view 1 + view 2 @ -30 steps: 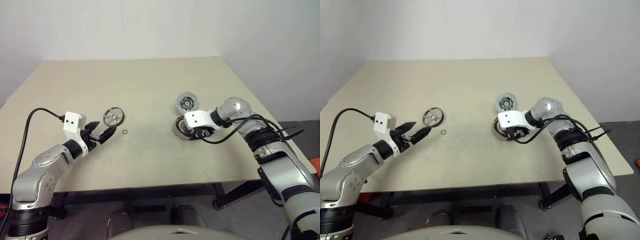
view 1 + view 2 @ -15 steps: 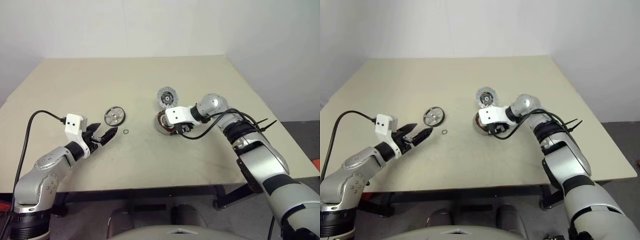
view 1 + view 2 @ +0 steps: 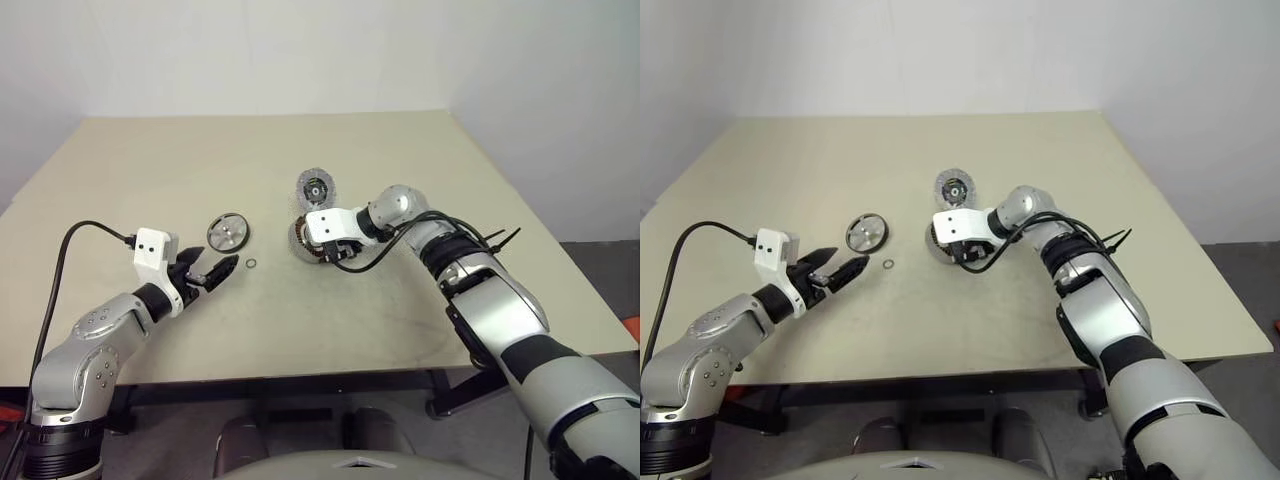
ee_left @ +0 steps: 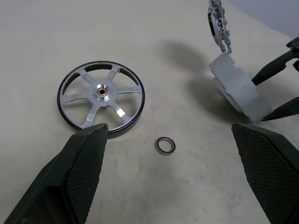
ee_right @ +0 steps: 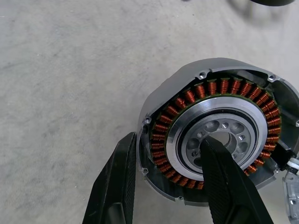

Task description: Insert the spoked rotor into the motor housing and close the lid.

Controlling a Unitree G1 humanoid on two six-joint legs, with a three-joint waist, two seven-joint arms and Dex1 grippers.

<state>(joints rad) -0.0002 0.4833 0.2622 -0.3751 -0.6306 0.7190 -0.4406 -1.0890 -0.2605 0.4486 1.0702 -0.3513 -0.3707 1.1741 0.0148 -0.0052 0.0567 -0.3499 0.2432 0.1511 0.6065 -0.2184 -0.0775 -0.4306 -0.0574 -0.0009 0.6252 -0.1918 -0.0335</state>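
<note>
The coming move turns on the gap between the spoked rotor (image 3: 228, 233) and the motor housing (image 5: 219, 135): the rotor lies flat on the tabletop (image 3: 250, 160) to the left of centre, well apart from the housing, which sits near the middle of the table with its lid (image 3: 316, 188) standing open on the far side, toward the back edge. The left gripper (image 3: 213, 273) is much the nearer tool to the rotor; its fingers are spread wide with nothing between them, and the rotor lies just ahead of them toward the back edge, flat, so it offers no long axis, only a rim to take. A small wire ring (image 4: 165, 145) lies just beside the rotor on its right, just beyond the left fingertips. The right gripper (image 5: 168, 179) pinches the housing wall, one finger outside the casing and the other inside on the silver hub, with the coils between them. My judgement is that the left arm should fetch the rotor rightward to the held housing.
</note>
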